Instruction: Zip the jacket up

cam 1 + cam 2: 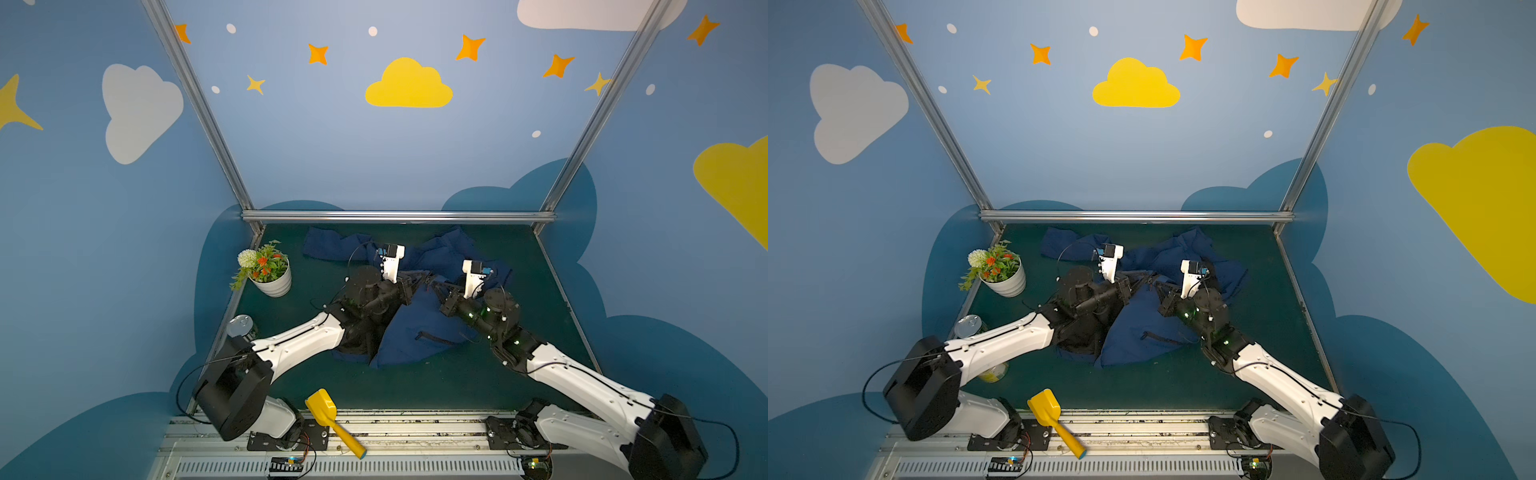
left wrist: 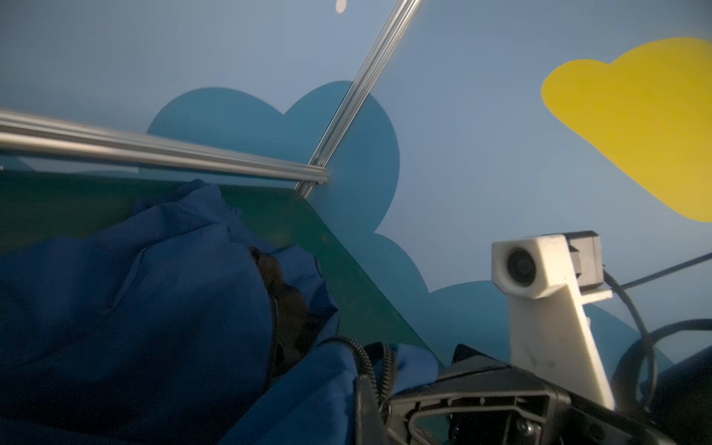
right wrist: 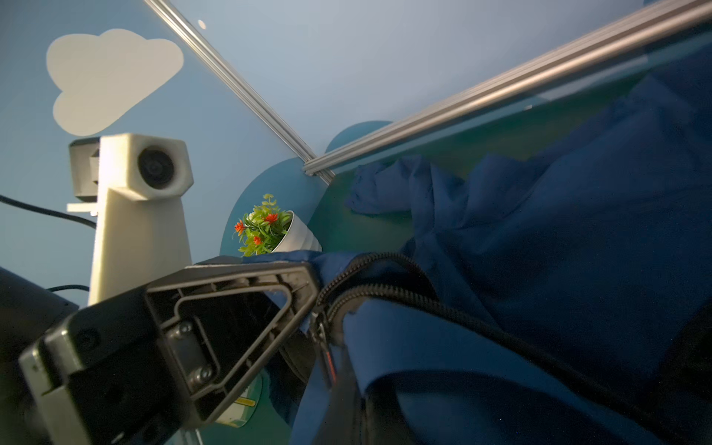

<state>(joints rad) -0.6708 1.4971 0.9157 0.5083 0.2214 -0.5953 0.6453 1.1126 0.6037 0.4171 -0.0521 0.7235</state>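
The navy jacket lies crumpled on the green table, its sleeves spread toward the back rail. A black pocket zipper shows on the near panel. My left gripper and right gripper meet tip to tip over the jacket's middle. In the left wrist view the left gripper is shut on the fabric edge with the front zipper teeth. In the right wrist view the right gripper is shut on the zipper pull below the slider, where the two tooth rows join.
A white pot with flowers stands at the back left. A tin can sits at the left edge under the left arm. A yellow scoop lies at the front edge. An aluminium rail bounds the back.
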